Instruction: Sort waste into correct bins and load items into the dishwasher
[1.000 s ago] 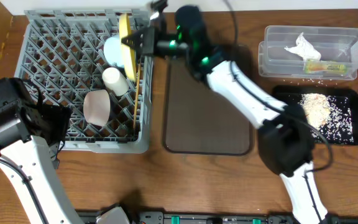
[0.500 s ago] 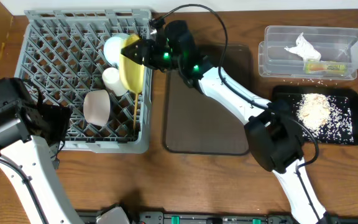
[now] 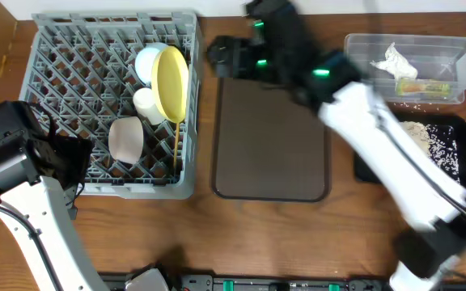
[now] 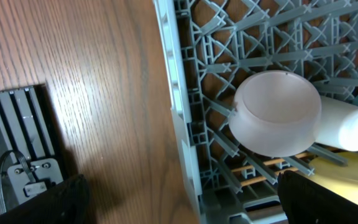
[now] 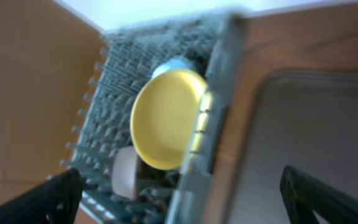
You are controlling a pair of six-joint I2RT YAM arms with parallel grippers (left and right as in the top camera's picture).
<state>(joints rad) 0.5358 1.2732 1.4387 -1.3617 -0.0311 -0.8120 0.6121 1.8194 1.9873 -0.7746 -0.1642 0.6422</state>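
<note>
The pale yellow plate (image 3: 171, 83) stands on edge in the grey dish rack (image 3: 63, 65), free of any gripper; it also shows in the right wrist view (image 5: 166, 118). Beside it in the rack are the light blue bowl (image 3: 146, 59), the white cup (image 3: 146, 103), the white bowl (image 3: 125, 139) and the chopsticks (image 3: 175, 153). My right gripper (image 3: 219, 57) hangs open just right of the rack, empty (image 5: 185, 202). My left gripper (image 4: 185, 205) is open over the rack's near left edge, close to the white bowl (image 4: 278, 112). The napkin (image 3: 395, 58) and wrapper (image 3: 421, 85) lie in the clear tub (image 3: 354, 77). Rice grains (image 3: 415, 133) lie on the black tray (image 3: 458, 174).
The brown serving tray (image 3: 271, 153) lies bare between the rack and the bins. My right arm (image 3: 379, 129) crosses above the black tray and the tub's near side. The left arm (image 3: 23, 158) stands at the rack's left front corner.
My right gripper opened and let go of the yellow plate, which now leans in the rack. The gripper drew back to the right, off the rack. The left arm stayed still.
</note>
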